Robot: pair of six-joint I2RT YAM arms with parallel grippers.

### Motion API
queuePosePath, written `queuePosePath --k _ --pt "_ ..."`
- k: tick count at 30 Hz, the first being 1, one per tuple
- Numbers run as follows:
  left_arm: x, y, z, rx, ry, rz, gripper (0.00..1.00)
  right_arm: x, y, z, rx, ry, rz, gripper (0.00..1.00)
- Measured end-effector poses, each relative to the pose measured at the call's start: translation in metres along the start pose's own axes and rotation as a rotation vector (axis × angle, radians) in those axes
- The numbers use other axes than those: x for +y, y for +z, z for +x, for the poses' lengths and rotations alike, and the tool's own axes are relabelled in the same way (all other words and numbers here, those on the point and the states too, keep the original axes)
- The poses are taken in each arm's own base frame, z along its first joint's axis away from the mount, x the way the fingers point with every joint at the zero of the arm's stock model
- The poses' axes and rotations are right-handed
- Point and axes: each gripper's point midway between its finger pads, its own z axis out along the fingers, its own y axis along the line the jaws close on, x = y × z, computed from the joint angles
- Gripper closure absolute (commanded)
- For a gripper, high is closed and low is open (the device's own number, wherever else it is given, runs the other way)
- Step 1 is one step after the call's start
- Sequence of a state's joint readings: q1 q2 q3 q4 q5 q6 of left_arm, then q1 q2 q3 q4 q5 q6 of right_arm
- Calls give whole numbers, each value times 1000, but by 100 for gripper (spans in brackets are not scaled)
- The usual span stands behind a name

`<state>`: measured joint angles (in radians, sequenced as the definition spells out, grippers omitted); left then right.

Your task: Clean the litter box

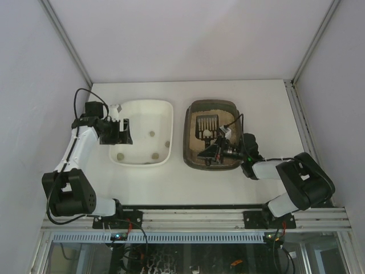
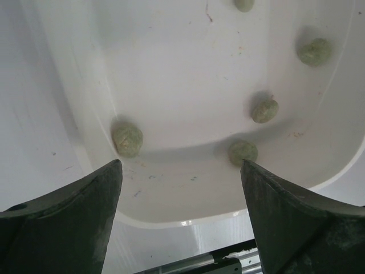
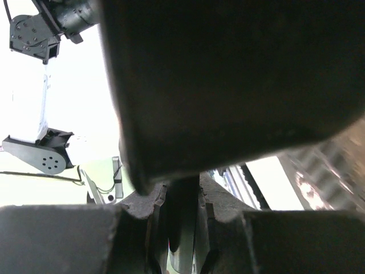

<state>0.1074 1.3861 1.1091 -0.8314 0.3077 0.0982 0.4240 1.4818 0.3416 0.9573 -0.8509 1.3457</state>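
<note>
The top view looks down from above and behind the arm bases, which sit along its lower edge, and takes in the whole table, with the white tray centre-left and the litter box centre-right. The left wrist view faces down, close, into the white tray, with the left gripper at its lower corners. The right wrist view looks low and sideways; the scoop, very near, blocks most of the frame, and the left arm shows at upper left. The top view also shows that arm and the scoop.
</note>
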Motion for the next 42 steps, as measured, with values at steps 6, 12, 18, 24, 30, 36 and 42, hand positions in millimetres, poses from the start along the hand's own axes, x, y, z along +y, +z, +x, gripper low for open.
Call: queuePosePath --k 6,12,18,24,30,36,42 --pt "16 -4 -6 -31 -13 -85 12 35 40 5 120 -49 -49 100" --pt "36 -24 -16 -108 -35 -183 11 42 82 15 251 -13 -25 100" --pt "66 -41 -19 -168 -129 -245 11 53 136 18 332 -100 129 100" --pt "69 -40 -17 -162 -148 -240 11 50 170 11 348 -226 380 100" --pt "68 -36 -16 -151 -151 -219 11 1 156 14 391 -327 781 100" --pt "67 -32 -15 -140 -155 -210 10 -9 135 -1 360 -525 1094 100" --pt "66 -31 -15 -141 -162 -202 9 -6 114 -14 339 -681 1246 100"
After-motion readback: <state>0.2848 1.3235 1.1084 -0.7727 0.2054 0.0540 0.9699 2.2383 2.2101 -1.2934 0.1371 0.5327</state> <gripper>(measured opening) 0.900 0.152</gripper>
